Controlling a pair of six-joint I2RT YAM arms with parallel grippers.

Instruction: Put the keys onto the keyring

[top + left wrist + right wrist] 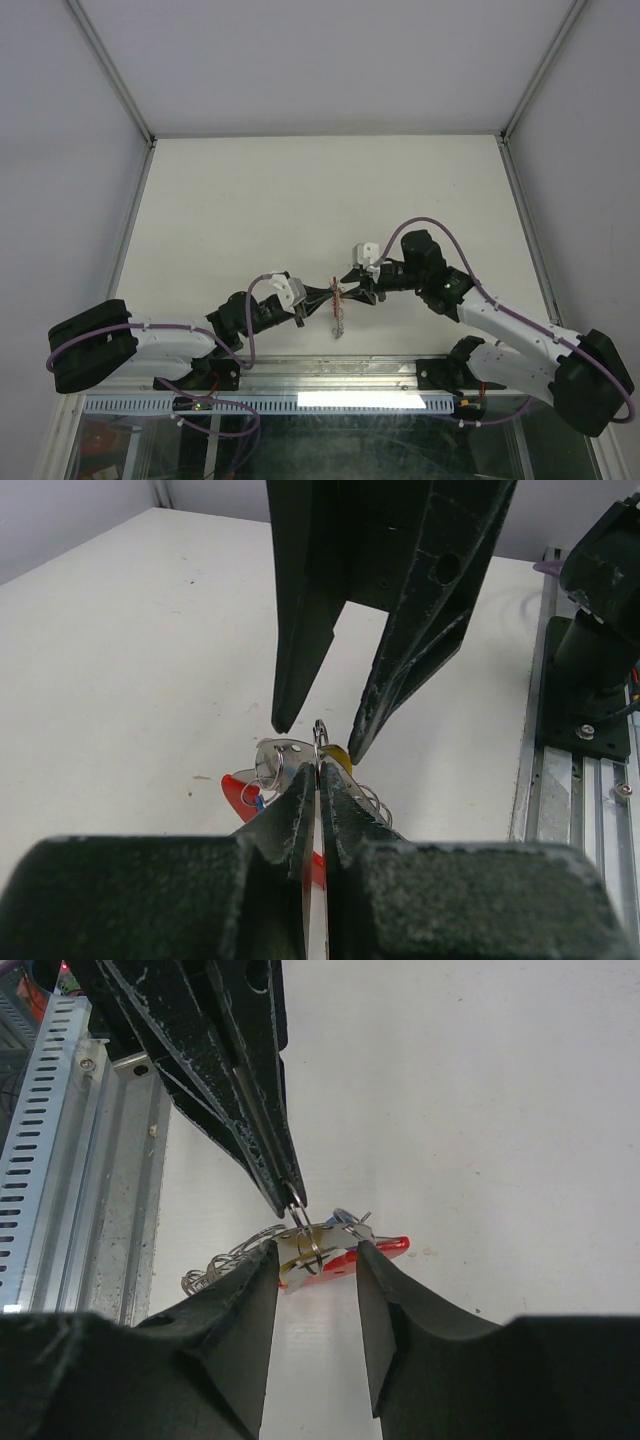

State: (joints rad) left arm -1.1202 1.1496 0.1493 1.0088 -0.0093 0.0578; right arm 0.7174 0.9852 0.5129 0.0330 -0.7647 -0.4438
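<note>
The keyring hangs between both arms just above the table: a silvery ring (305, 1230), a red tab (376, 1251) and a chain (215, 1265). My left gripper (318, 772) is shut on the top of the ring; the right wrist view shows it as the dark pincer reaching down from above. A key with a yellow head (336, 752) and a bit of blue (258, 800) sit in the bunch by a silvery plate (280, 760). My right gripper (315, 1257) stands open, its fingertips (354, 752) on either side of the bunch. From above, the keyring (338, 303) dangles between the two grippers.
An aluminium rail (60, 1160) with slots runs along the near table edge, close behind the grippers. The right arm's base (595, 660) is bolted on that rail. White walls with metal posts (120, 90) enclose the table (320, 190).
</note>
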